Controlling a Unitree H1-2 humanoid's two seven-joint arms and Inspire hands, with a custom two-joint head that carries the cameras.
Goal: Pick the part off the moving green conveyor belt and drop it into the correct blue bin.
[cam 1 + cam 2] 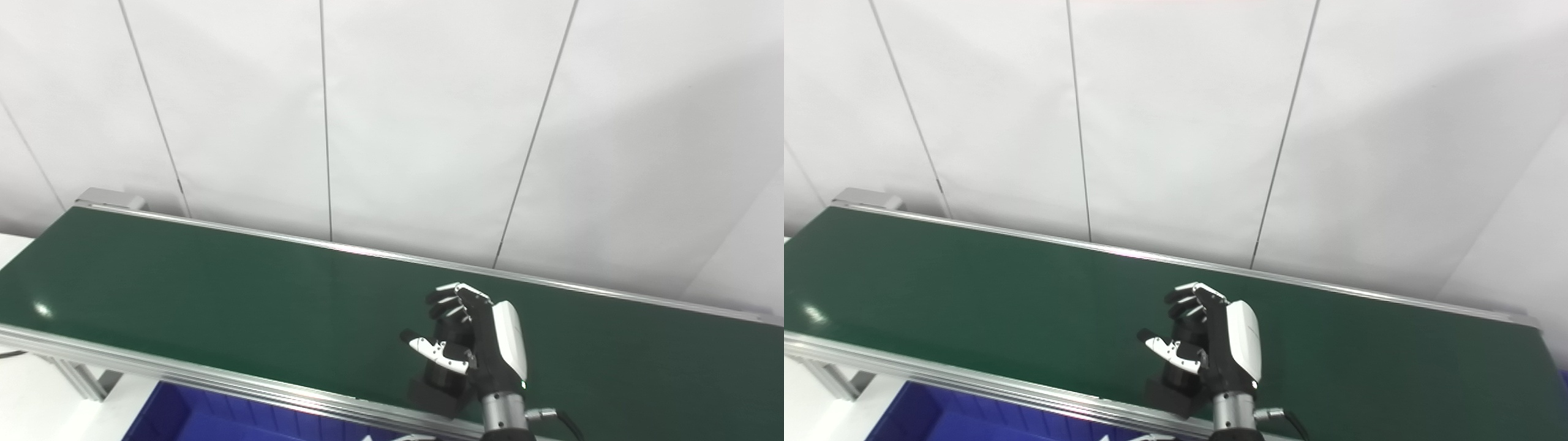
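Observation:
The green conveyor belt [214, 294] runs from upper left to lower right. My right hand [474, 349] hovers over the belt's near edge, its fingers and thumb curled around a black part [438, 389], a short cylinder on a square base. The base sticks out below the hand, just above the belt's front rail [275, 392]. Whether the part touches the belt cannot be told. A blue bin [177, 416] shows below the front rail at the bottom left. My left hand is out of view.
White wall panels stand right behind the belt's far rail [367, 250]. The belt's left end [110, 199] has a metal bracket. Frame legs [79, 380] stand at the lower left. A small pale sliver [413, 437] at the bottom edge cannot be identified.

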